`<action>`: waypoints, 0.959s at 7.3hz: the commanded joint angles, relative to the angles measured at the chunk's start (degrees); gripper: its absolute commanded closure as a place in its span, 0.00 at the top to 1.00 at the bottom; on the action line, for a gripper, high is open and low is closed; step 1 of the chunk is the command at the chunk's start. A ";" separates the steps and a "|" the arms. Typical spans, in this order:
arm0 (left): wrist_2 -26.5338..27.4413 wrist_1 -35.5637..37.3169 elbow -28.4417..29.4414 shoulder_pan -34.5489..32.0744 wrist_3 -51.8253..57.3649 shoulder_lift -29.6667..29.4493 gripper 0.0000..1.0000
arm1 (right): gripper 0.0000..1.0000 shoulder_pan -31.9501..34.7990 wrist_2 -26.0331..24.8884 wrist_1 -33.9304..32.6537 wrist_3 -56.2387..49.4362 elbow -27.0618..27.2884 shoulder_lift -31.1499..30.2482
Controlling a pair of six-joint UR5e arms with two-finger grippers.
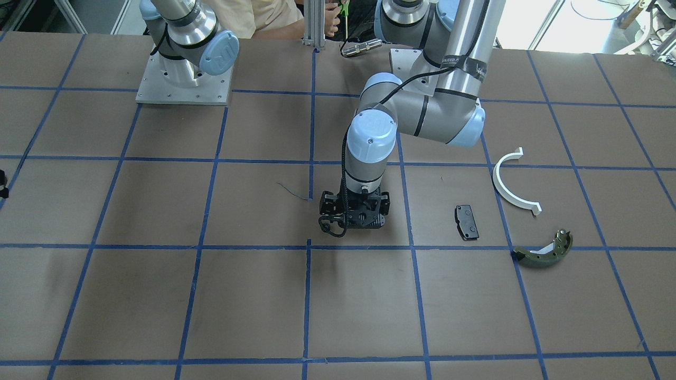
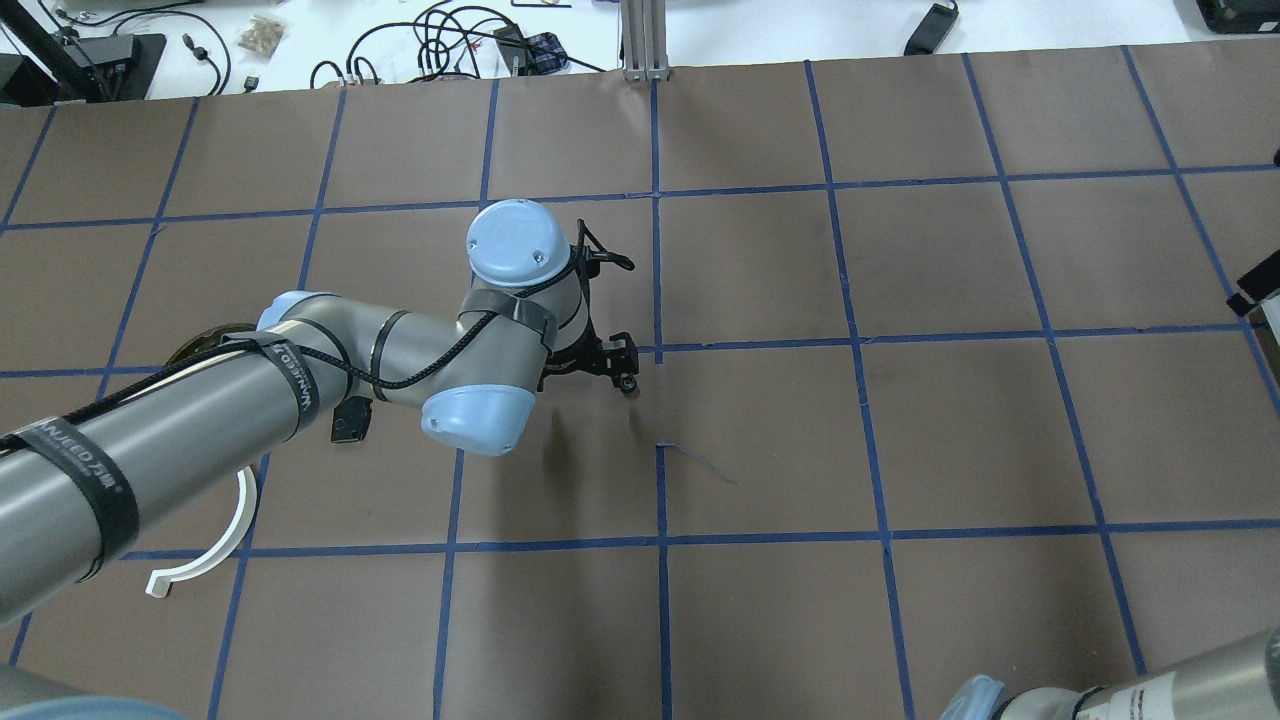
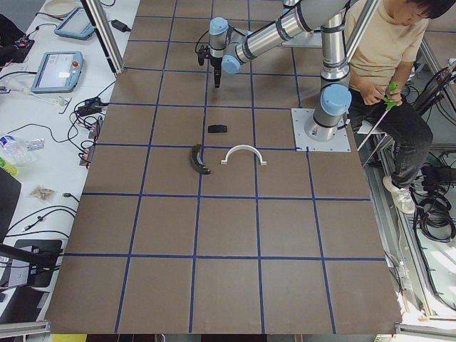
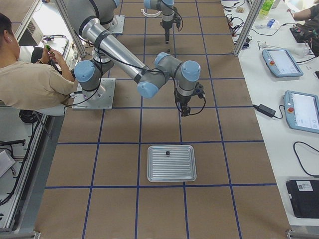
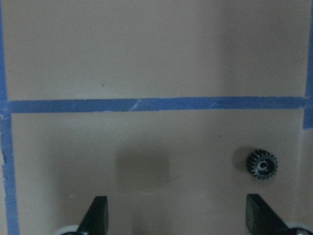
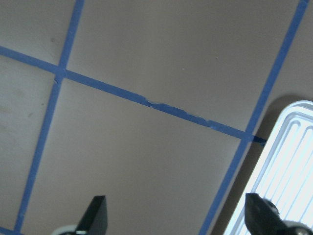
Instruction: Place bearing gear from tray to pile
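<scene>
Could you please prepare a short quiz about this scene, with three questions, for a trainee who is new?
1. True or false: the left gripper has its fingers open, and in its wrist view a small gear lies loose on the table.
2. In the exterior right view, the tray holds: A) nothing; B) one small dark part; C) three parts.
3. Fill in: the pile counts ___ parts.
Key: 1 true; 2 B; 3 four.
</scene>
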 commanded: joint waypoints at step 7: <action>1.31 0.66 3.56 -3.60 -2.82 -3.89 0.90 | 0.96 -11.30 -0.94 -15.09 -26.24 -1.08 13.25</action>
